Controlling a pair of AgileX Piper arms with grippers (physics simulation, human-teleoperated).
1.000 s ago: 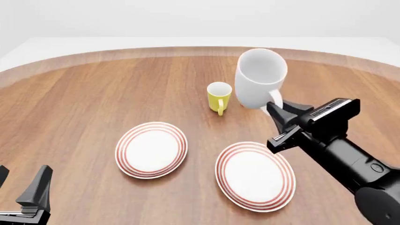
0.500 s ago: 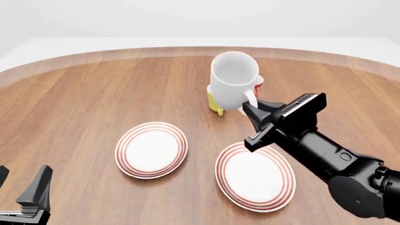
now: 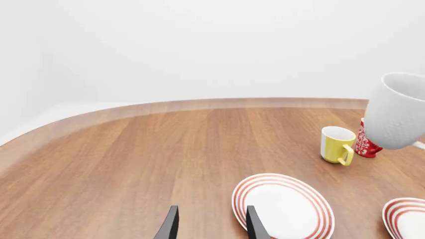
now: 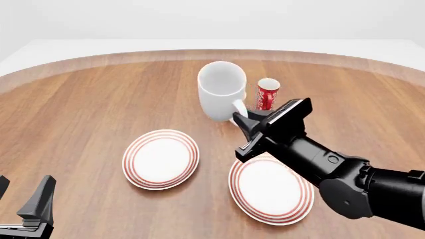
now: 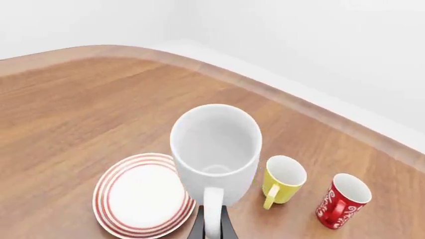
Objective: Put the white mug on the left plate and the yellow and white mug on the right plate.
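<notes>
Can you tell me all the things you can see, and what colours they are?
white mug: one, white, held in the air by its handle, above the table behind the left plate
yellow mug: one, yellow outside, white inside, on the table beside the red cup
red cup: one, red with white pattern, far side
left plate: one, white with red rings
right plate: one, same colours
table: one, brown wood
left gripper: black, near corner, jaws open
right gripper: black, jaws shut on mug handle
</notes>
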